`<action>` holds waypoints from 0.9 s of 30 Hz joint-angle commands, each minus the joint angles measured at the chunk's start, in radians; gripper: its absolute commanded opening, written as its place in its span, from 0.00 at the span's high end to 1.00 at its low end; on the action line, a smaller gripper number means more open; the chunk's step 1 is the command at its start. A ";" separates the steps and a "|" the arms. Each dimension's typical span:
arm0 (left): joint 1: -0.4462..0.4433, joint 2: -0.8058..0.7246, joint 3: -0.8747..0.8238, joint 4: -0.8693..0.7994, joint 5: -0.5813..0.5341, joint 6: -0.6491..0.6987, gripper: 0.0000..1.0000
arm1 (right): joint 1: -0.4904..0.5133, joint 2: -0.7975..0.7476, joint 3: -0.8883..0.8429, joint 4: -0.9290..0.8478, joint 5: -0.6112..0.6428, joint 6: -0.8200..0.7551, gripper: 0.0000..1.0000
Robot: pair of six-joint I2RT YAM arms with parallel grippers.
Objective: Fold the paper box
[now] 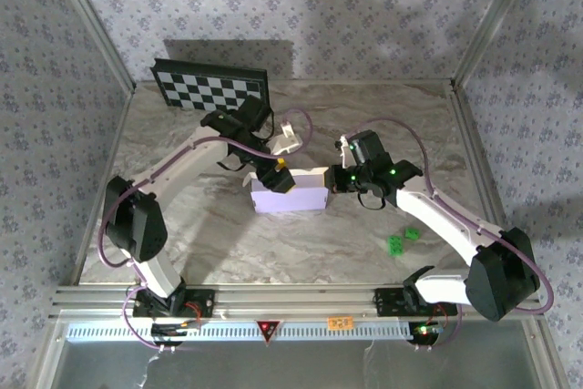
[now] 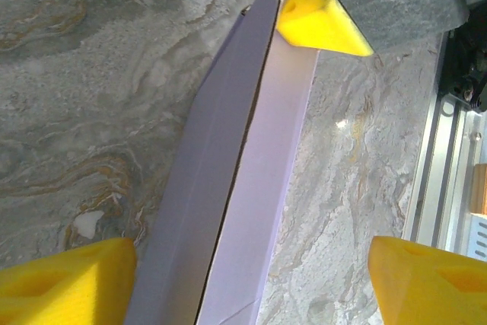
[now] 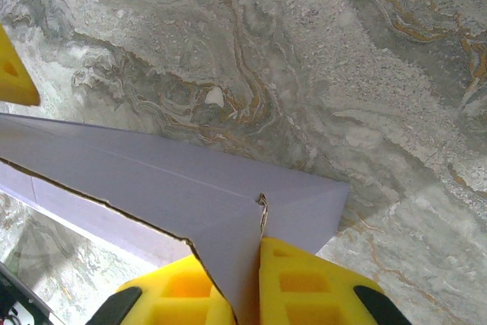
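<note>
While right claw (image 3: 247, 275) pinches the one paper box (image 1: 290, 196), left claw (image 2: 247, 283) gapes.

Pale paper box (image 1: 301, 198) stands on marbled table (image 1: 209, 243).

A black-and-white checkerboard panel (image 1: 211, 88) stands at the back of the marbled table (image 1: 182, 225). Two green bits (image 1: 394, 244) (too small to identify) lie front right.

The tabletop (image 1: 228, 252) lies open in front of the box (image 1: 288, 198) and toward the far right corner, but the left arm (image 1: 191, 157) crowds its back, the right arm (image 1: 437, 211) its right end, a checkerboard panel (image 1: 211, 88) walls the back left, and green bits (image 1: 402, 240) dot the near right.
</note>
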 commanded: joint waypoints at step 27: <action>-0.029 0.119 0.065 -0.105 0.028 0.137 0.41 | 0.005 0.012 0.016 -0.040 0.014 -0.018 0.87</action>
